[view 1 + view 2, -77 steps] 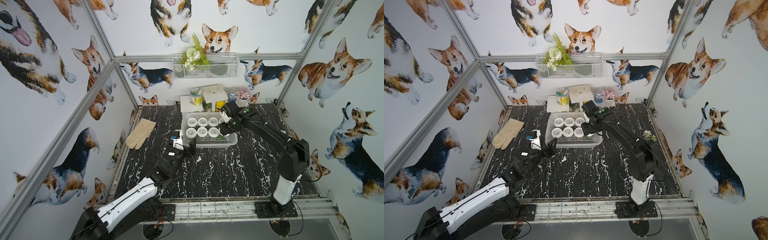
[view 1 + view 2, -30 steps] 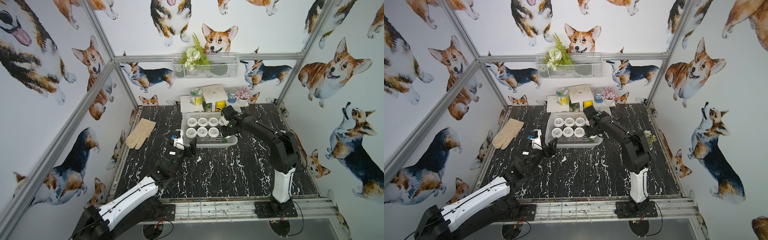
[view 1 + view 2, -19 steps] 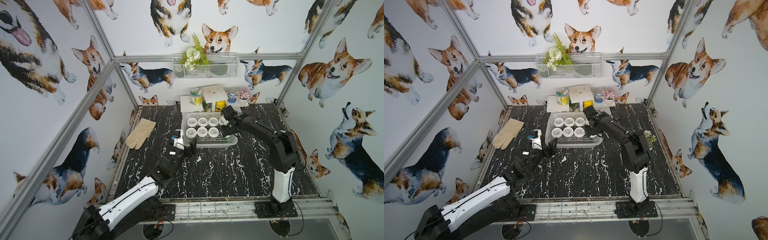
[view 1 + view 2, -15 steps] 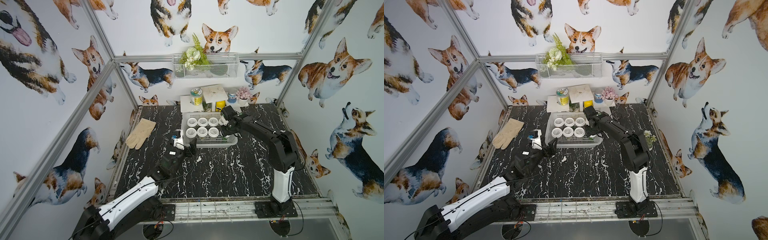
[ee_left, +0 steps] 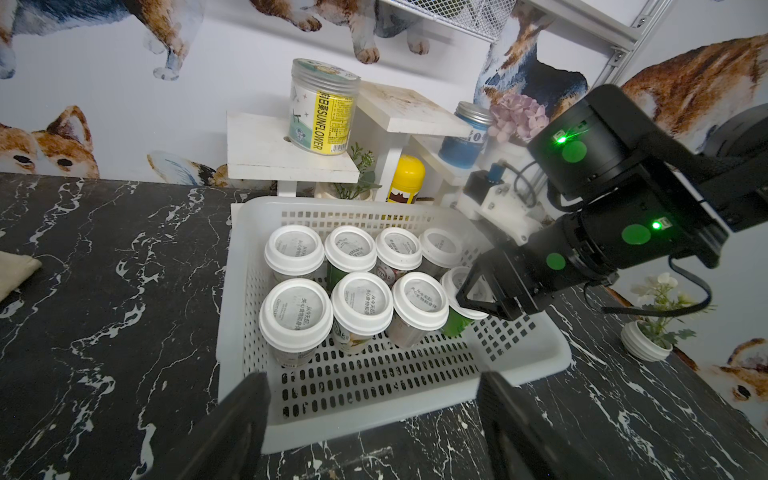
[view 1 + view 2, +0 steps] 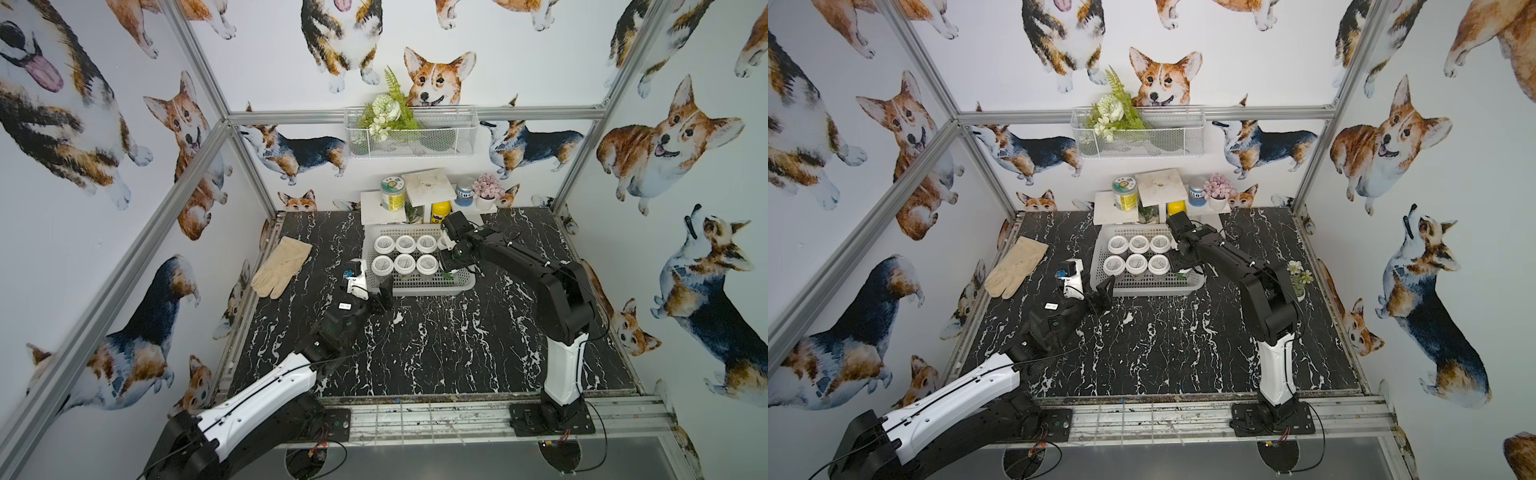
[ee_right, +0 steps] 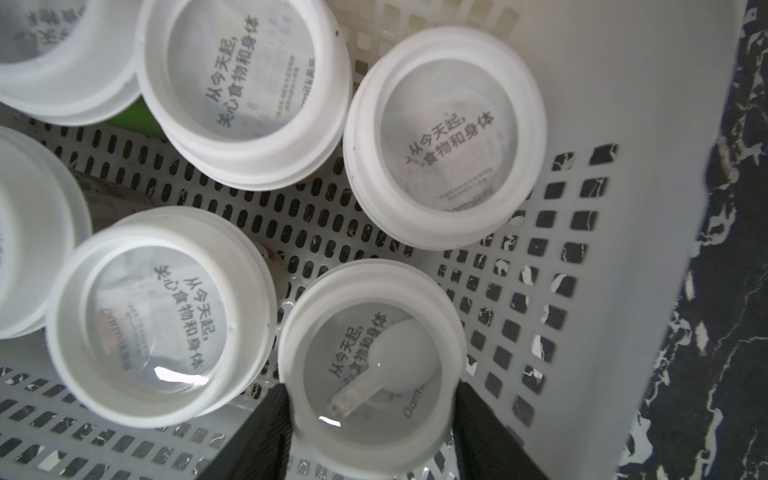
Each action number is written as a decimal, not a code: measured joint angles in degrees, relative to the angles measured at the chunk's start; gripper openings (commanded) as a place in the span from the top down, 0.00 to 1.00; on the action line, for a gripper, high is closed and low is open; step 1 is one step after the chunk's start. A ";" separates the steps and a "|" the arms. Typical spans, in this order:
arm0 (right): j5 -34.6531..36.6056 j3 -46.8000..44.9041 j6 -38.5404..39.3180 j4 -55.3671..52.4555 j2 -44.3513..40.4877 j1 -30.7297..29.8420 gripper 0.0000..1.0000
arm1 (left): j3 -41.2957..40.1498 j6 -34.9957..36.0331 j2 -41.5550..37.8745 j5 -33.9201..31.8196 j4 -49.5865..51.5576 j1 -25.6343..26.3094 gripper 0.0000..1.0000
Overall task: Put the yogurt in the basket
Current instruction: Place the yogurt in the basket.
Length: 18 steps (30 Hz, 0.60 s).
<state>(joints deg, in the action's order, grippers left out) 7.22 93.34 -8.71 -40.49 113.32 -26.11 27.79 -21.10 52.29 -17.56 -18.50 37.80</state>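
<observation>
A beige work glove (image 6: 282, 266) is lying on the black marble tabletop (image 6: 436, 353); a SUNFLOWER-labelled jar (image 5: 324, 112) is standing on the white stepped shelf (image 5: 266, 149), a yellow bottle (image 5: 408, 178) sitting under its top tier.

The black, white-veined bench (image 6: 436, 353) looks like polished stone, faintly glossy. The wide white lattice basket (image 5: 374, 428) is smooth, semi-matt moulded plastic. The small round yogurt cups (image 7: 444, 137) have smooth white plastic lids with shiny, translucent centres. The beige glove (image 6: 282, 266) looks soft and matt, leather or cloth. The narrow white wire-mesh basket (image 6: 411, 141) is painted metal. The frame rails (image 6: 540, 112) are bare, brushed metal.
</observation>
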 measured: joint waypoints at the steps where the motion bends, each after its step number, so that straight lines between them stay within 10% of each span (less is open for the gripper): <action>1: 0.00 0.00 0.00 0.04 0.02 0.00 0.31 | 0.00 0.00 0.00 0.00 0.00 0.00 0.16; 18: -1.77 -7.72 -0.26 5.62 -11.65 0.24 0.04 | 0.00 0.02 0.02 0.00 0.00 0.00 0.16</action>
<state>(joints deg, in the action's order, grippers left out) 5.45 85.62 -8.97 -34.87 101.67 -25.87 27.79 -21.08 52.31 -17.56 -18.50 37.80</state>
